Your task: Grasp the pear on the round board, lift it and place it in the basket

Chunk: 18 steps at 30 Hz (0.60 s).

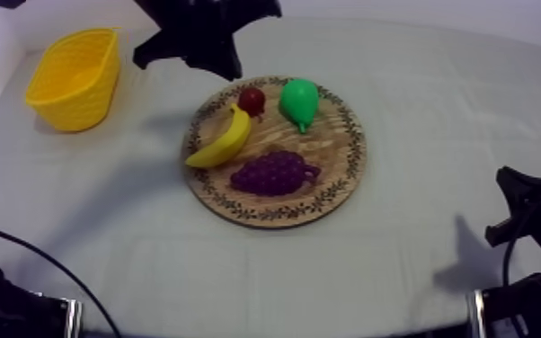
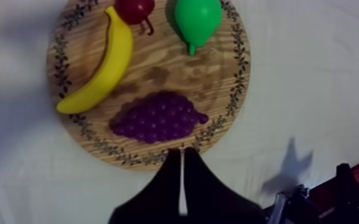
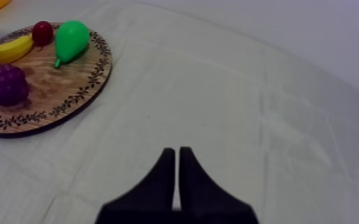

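**A:** Where are the two grippers, and how do their fingers stand?

**B:** The left gripper (image 2: 182, 154) has its two black fingers pressed together into a narrow wedge, with nothing between them. Seen from its own wrist camera, the tip lines up with the rim of the round wooden board with a patterned rim (image 2: 158, 71), just beside the purple bunch of toy grapes (image 2: 155, 116). The right gripper (image 3: 177, 151) is likewise closed on nothing. It sits over the grey-white cloth of the worktop (image 3: 247, 89), well apart from the board.

**A:** And the pear?

**B:** The green toy pear (image 1: 298, 101) lies on the board, near the rim opposite the grapes, with its stalk end pointing towards them. The small red fruit (image 1: 252, 99) is just beside it, and a yellow toy banana (image 1: 223, 139) lies on the red fruit's other side.

**A:** The basket?

**B:** The yellow basket (image 1: 75, 76) stands upright on the worktop at the left arm's side, well apart from the board and the pear.
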Tool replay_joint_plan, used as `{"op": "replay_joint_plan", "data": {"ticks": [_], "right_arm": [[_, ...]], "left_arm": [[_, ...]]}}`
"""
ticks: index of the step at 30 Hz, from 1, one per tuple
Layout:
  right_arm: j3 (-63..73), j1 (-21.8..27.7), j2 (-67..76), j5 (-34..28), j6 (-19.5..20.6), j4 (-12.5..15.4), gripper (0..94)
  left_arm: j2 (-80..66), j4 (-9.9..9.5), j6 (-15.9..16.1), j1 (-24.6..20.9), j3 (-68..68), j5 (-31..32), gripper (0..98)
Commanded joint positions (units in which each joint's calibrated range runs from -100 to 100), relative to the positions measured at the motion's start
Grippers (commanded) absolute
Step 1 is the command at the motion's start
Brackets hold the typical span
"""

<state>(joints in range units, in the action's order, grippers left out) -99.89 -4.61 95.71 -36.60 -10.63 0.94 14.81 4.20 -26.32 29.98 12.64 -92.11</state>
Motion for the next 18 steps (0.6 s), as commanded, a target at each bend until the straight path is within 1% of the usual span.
{"op": "replay_joint_plan", "data": {"ticks": [1,5,12,16,18], "right_arm": [[0.0,0.01,0.04,-0.01,-0.04,0.01,0.4],[0.0,0.01,0.04,-0.01,-0.04,0.01,0.4],[0.0,0.01,0.04,-0.01,-0.04,0.01,0.4],[0.0,0.01,0.04,-0.01,-0.04,0.01,0.4],[0.0,0.01,0.04,-0.01,-0.04,0.01,0.4]], "left_arm": [[5.87,0.01,-0.07,0.23,7.76,-0.38,0.0],[11.72,-0.27,-0.08,0.81,14.34,-0.68,0.0],[21.72,-0.21,1.22,0.99,27.31,-0.87,0.0],[25.38,-0.07,1.07,0.95,31.47,-0.92,0.2],[26.54,0.23,1.05,0.79,32.67,-0.93,2.4]]}}
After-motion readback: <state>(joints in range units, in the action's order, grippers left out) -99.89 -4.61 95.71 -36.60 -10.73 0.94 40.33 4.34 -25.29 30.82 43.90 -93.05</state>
